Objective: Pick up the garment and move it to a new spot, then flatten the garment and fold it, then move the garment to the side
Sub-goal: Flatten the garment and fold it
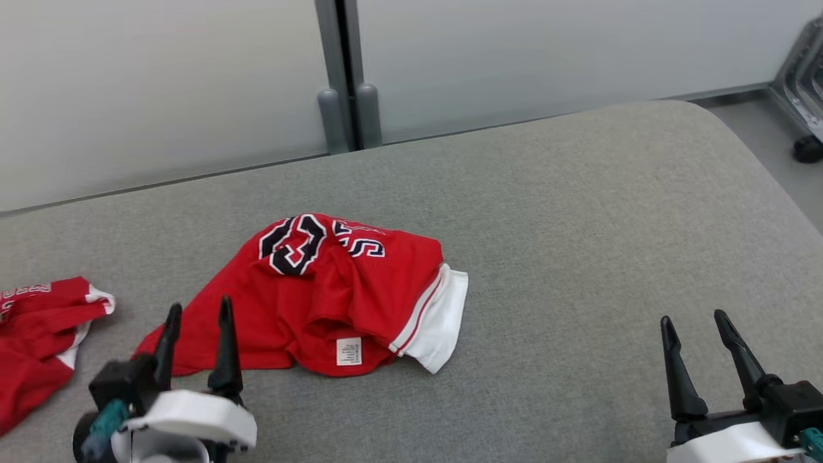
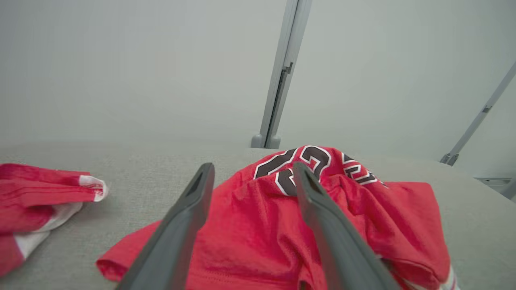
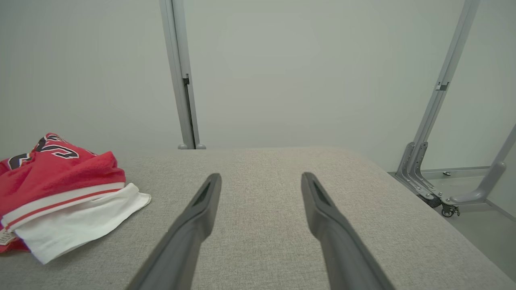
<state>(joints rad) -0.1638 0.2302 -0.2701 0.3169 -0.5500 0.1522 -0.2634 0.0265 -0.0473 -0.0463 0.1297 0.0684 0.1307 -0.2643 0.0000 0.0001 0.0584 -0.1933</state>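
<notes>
the crumpled red mesh jersey garment with black-and-white lettering (image 1: 334, 289) lies heaped near the middle of the grey fabric-covered worktop (image 1: 578, 212), a little to my left. it is bunched, not flat. the lettering rides on a hump at the far side, a white hem band with a thin red stripe (image 1: 440, 318) spills out on its right, and a small white care label (image 1: 348, 352) faces me at the near edge. a loose red corner points toward my left fingers (image 1: 225, 341), which are spread with nothing pinched and hover at that near-left edge. in the left wrist view they frame the hump, with cloth beneath them. i cannot tell whether the tips touch the fabric. my right fingers (image 1: 676, 373) are spread too, empty, over bare worktop well apart from the white band.

i judge the step in hand to be the 1st pick-up, not yet begun. to do it well i would lower the left fingers onto a thick fold rather than the thin loose corner. i would close on 2 or more layers so the slick mesh does not slip, then lift straight up before carrying. the open stretch on my right looks the best new spot. a 2nd red and white garment (image 1: 38, 334) lies near, at the far left edge. i should keep clear of it and not drag it along.
</notes>
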